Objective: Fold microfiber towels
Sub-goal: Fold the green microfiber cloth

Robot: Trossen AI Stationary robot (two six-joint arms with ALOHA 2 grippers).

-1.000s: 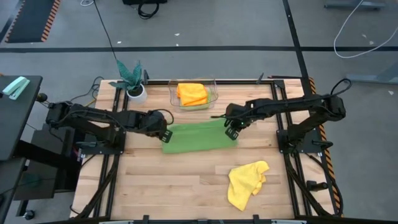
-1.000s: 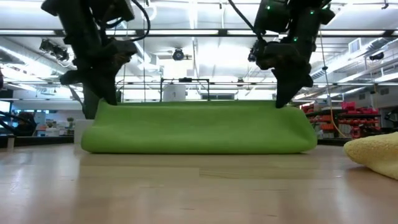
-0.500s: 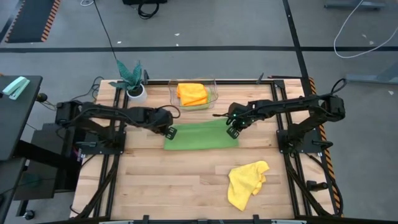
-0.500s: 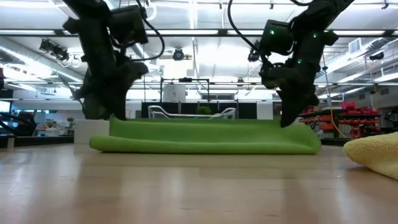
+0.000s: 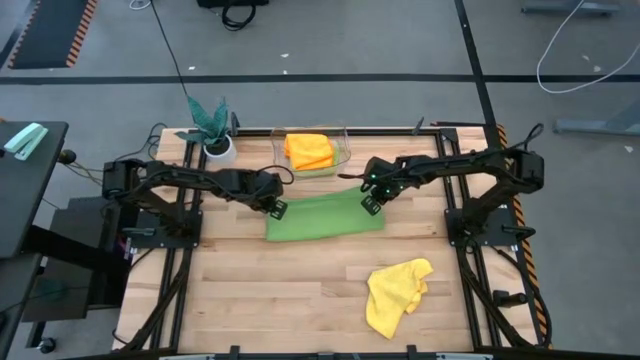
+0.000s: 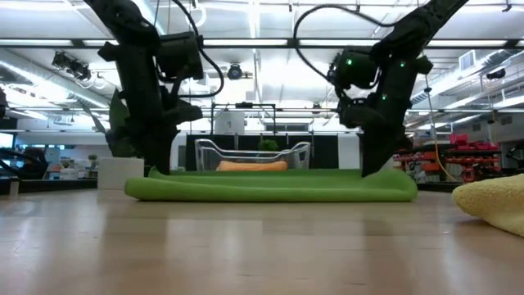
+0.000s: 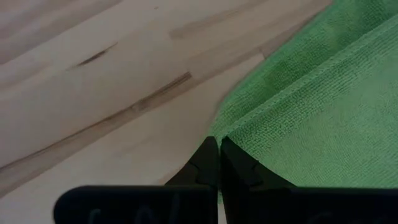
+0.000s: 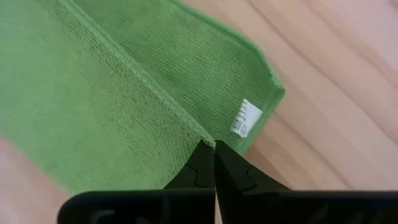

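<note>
Fold of the green towel (image 5: 324,216), frame centre, is nearly laid. Left gripper (image 5: 276,208) sits at its upper-left corner, right gripper (image 5: 370,204) at its upper-right. Both have their fingers pressed together, pinching the top layer's hem, as the wrist views show.

Doing it well: the carried edge should land square on the lower layer's far edge. The right wrist view shows the under layer with its white tag (image 8: 242,119) sticking out past the pinched hem, so alignment there looks slightly off. Both arms should lower evenly and let go at the same time, so neither corner drags.

Count:
- 1 green towel on the wooden table (image 5: 300,290)
- 1 yellow towel (image 5: 395,294), crumpled, lower right
- 1 orange towel (image 5: 308,150) folded in the clear bin (image 5: 342,143), upper centre; something lime shows under it, unclear
- 1 plant (image 5: 212,128), upper left
- 2 arms
</note>
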